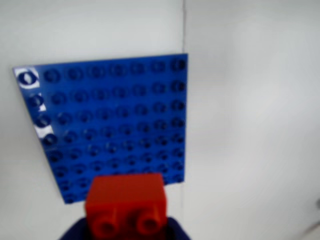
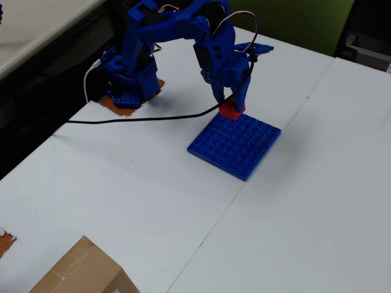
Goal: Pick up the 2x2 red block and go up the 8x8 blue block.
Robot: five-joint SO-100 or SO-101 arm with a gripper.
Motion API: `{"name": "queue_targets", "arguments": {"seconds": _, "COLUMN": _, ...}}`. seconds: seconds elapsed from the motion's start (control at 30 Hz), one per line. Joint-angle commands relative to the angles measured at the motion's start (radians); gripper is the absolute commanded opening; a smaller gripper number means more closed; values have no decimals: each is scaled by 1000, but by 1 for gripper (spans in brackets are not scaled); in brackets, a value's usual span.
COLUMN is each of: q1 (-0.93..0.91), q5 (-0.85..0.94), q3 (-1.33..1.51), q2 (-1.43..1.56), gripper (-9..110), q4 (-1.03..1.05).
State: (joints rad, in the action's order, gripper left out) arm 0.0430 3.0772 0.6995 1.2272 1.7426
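Since the 2x2 red block [image 2: 232, 109] sits clamped between my fingers, I judge the pick-up half of the job done; what is left is getting the brick onto the 8x8 blue block [image 2: 234, 144] and letting go. My claw [image 2: 233, 105] is narrowed around the brick, gripping it from two sides, and in the overhead view it hangs at the plate's far edge, toward my base [image 2: 128, 91], with the brick's lower edge close to or at the studs there. I cannot tell from these pictures whether it is touching the plate or a little above it. In the wrist view the red brick [image 1: 126, 202] fills the bottom centre, its studs facing the camera, with my dark blue fingers [image 1: 75, 232] just showing beside and under it, and the blue plate [image 1: 112, 122] spreads out beyond it, lying flat on the white table [image 2: 293, 201]. The brick looks small, bright red, roughly cubic and glossy, far smaller than the plate. The plate is thin, square, deep blue, its stud grid clear and unoccupied, with a few bright glare spots along its left side in the wrist view.
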Motion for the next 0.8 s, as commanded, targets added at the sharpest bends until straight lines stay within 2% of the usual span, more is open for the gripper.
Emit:
{"name": "queue_targets", "arguments": {"seconds": 0.0, "q1": 14, "q5": 32, "q3": -2, "q2": 58, "gripper": 0, "q4": -9}}
{"name": "queue_targets", "arguments": {"seconds": 0.77, "q1": 14, "q5": 34, "q3": -14, "q2": 51, "gripper": 0, "q4": -3}}
